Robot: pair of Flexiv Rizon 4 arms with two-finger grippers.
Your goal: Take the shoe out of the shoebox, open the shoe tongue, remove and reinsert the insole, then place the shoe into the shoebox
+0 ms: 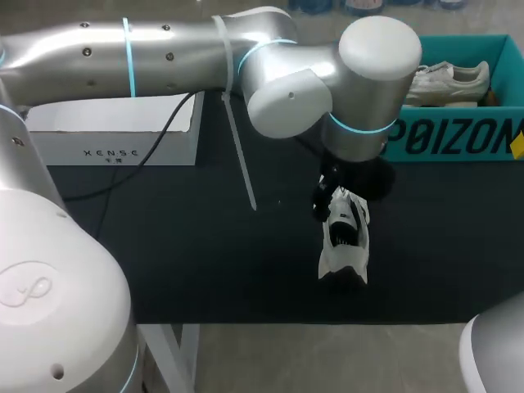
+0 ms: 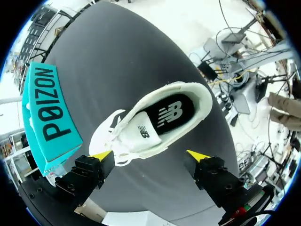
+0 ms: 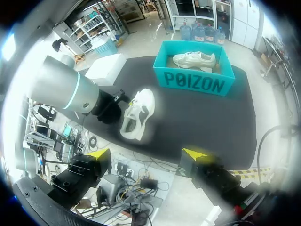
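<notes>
On the black counter [image 1: 205, 262] a white sneaker [image 1: 345, 237] lies outside the teal shoebox [image 1: 458, 139], near it. The left gripper [image 2: 149, 154] hovers over it, fingers spread wide. The right gripper [image 3: 146, 153], also open, hangs well apart. Nothing pins the sneaker, so a misplaced pinch could shove it aside.

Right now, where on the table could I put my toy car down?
The biggest bare patch is the black mat in front of the white box, left of the white shoe. Another lies right of the shoe, in front of the teal shoebox. It is crowded around the shoe, where the left claw hangs open over it.
</notes>
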